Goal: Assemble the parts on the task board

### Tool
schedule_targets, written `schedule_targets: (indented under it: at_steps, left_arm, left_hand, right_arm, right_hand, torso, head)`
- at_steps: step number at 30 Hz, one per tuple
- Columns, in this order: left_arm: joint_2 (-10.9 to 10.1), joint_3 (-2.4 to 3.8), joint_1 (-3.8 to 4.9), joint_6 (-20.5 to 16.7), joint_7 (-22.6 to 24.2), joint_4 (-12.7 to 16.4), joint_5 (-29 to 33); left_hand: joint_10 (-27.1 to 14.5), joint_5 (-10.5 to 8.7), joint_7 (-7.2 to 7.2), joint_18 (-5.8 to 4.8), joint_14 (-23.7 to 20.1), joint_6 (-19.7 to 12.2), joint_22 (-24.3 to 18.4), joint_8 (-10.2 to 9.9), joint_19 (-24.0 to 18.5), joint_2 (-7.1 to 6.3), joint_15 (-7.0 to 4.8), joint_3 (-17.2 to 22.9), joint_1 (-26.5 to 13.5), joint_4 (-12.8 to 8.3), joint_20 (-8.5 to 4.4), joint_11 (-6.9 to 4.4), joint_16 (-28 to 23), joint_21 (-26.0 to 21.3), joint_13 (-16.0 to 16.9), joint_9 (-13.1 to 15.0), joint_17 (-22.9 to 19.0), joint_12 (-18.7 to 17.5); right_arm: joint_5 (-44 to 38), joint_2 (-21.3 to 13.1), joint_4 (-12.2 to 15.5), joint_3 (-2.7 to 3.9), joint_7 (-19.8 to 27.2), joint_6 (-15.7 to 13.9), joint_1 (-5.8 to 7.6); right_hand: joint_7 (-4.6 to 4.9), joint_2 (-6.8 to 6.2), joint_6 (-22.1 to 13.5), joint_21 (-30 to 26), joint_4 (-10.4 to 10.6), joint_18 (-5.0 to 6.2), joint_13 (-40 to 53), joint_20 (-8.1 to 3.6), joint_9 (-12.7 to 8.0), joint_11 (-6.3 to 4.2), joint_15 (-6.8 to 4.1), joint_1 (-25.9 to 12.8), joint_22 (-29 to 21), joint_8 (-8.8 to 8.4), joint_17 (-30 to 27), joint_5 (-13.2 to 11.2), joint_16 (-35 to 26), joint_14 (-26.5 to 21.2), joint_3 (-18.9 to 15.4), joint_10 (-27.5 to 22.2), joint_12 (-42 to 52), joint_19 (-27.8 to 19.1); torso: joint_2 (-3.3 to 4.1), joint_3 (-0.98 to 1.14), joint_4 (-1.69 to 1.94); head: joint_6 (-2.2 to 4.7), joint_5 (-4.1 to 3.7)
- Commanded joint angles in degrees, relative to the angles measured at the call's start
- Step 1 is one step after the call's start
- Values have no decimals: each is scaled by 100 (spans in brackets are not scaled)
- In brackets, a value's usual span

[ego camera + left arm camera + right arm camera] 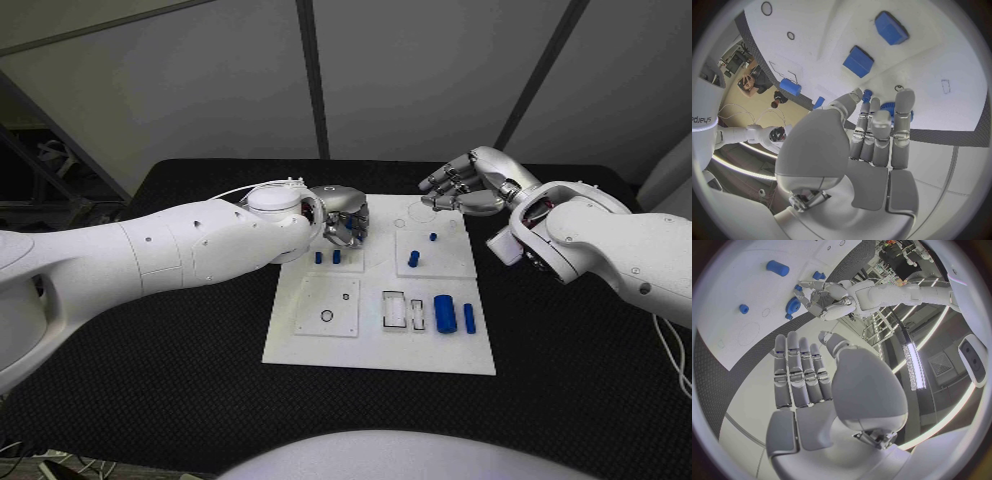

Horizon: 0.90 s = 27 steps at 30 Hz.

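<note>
- White task board [378, 345] flat in the middle of the black worktop [577, 360], between the two arms.
- Left hand [338, 213] low over the board's far left part, fingers [903, 125] curled in toward the thumb, holding a small blue peg between thumb and fingertips.
- Two small blue pegs [327, 257] upright just beside that hand, on its near side.
- In the left wrist view, fingertips on a small blue peg [867, 93] and close to a blue ring [888, 106]; touching the ring or not, cannot tell.
- Right hand [469, 184] at the board's far right corner, fingers [799, 371] stretched flat and close together, nothing in them.
- Two more blue pegs [423, 249] standing in the raised white panel [450, 262] on the far right of the board, near the right hand but apart from it.
- Large blue cylinder [444, 314] lying on the board's near right part, a thinner blue rod [469, 318] just beside it.
- Two narrow rectangular slots [402, 311] just left of the cylinder.
- Square white panel [329, 306] with a small dark ring on the near left of the board.
</note>
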Motion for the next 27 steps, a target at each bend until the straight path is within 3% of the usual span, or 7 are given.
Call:
schedule_targets:
  at_steps: [1,27]
  left_arm:
    - [13,2,-2,99,-29,-15,-50]
    - [81,4,-54,116,43,-206,-23]
  left_hand:
    - [51,0,5,67,38,33,37,-26,36,20,-3,64,41,-16,-22,-8,47,40,-15,-10,13,-34]
    - [390,-37,57,-60,324,254,811,-145,331,181,-45,489,222,-240,-59,-39,602,901,-116,-42,385,-206]
  right_arm:
    - [-14,8,15,4,40,21,10]
    - [-14,6,27,4,43,32,10]
  right_hand:
    - [37,13,-14,-31,-30,2,-4,23,-4,21,30,6,-9,1,-7,39,-40,-4,-7,-33,-38,26]
    - [38,28,-10,-40,-20,1,-14,26,-3,21,32,-4,-13,4,-10,53,-47,-1,-4,-28,-39,29]
  torso:
    - [2,0,1]
    - [-5,0,2]
  head:
    - [-3,-5]
    - [-4,-12]
